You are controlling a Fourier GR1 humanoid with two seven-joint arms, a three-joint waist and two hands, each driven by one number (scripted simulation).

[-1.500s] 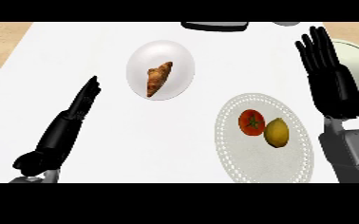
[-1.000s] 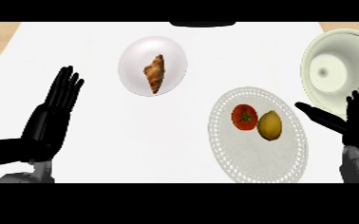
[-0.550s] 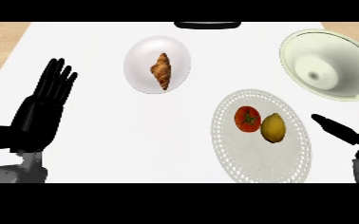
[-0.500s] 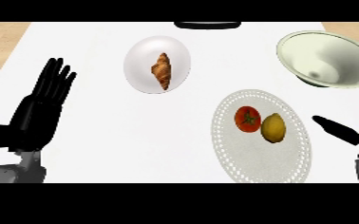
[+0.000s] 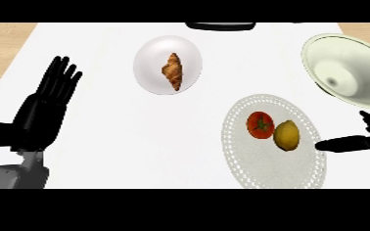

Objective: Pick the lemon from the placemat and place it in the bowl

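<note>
one white tabletop (image 5: pixel 108 142) fills nearly the whole frame. at the lower right lies a round, lacy placemat (image 5: pixel 267 169), and above it, at the upper right edge, sits a pale bowl (image 5: pixel 327 54), partly cut off by the frame and apart from the mat. a white plate (image 5: pixel 153 54) rests above centre. the left hand (image 5: pixel 39 117) stands at the left edge, open, fingers straight and pointing up, touching nothing. of the right hand (image 5: pixel 343 143) only a little shows at the right edge: a straight finger pointing left and a thumb tip above it, so it seems open, holding nothing, just short of the lemon. the lemon (image 5: pixel 287 135) lies on the placemat, touching or almost touching a red tomato (image 5: pixel 260 125) on its left. a croissant (image 5: pixel 173 71) lies on the plate.
</note>
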